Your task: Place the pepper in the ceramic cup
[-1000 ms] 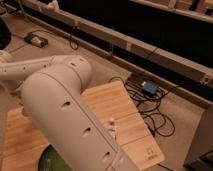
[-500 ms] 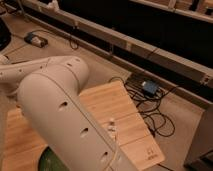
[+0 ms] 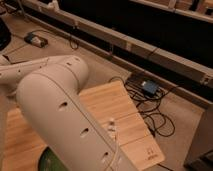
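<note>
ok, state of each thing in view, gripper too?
robot arm: stretched across the wooden table, fills the foreground
gripper: not in view
wooden table: mostly hidden by the arm
green plate: flat on the table, only an edge shows
small white object: on the table beside the arm
pepper, ceramic cup: not visible

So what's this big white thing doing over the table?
That is the robot's arm, stretched over a wooden table and hiding most of it. Its gripper is out of view, so nothing can be seen being held. A green plate peeks out below the arm, and a small white object stands beside it.
</note>
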`<state>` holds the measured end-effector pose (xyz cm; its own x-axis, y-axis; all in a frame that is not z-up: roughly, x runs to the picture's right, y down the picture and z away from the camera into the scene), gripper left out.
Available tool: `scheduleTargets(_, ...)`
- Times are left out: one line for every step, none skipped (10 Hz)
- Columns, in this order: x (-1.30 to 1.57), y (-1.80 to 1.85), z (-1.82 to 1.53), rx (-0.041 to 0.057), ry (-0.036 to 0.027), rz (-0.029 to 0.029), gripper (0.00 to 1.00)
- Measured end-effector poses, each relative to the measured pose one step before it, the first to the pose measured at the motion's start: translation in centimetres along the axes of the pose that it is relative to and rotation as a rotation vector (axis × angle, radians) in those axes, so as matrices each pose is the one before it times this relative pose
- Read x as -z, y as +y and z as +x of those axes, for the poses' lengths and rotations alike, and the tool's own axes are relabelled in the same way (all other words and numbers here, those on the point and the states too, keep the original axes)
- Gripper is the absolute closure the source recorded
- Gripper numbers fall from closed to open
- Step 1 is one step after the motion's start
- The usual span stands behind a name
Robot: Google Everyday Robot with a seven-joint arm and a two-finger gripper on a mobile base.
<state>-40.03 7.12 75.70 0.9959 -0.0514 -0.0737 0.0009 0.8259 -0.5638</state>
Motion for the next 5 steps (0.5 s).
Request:
scheduleTargets(-0.087, -0.113, -0.001, -0.00847, -0.00273, 0.00656, 0.24)
scheduleTargets(-0.169, -0.286, 0.405, -0.00489, -0.00033, 0.00062, 0.3)
scheduleTargets(-0.238, -0.836, 0.7, -0.00246, -0.0003, 0.00142, 0.4)
scheduleTargets(-0.409, -1.668, 1.297, -0.00454, 0.00152, 0.00203, 0.46)
scheduleTargets(-0.378, -1.084, 0.735, -0.0046, 0.0011, 0.00293, 0.47)
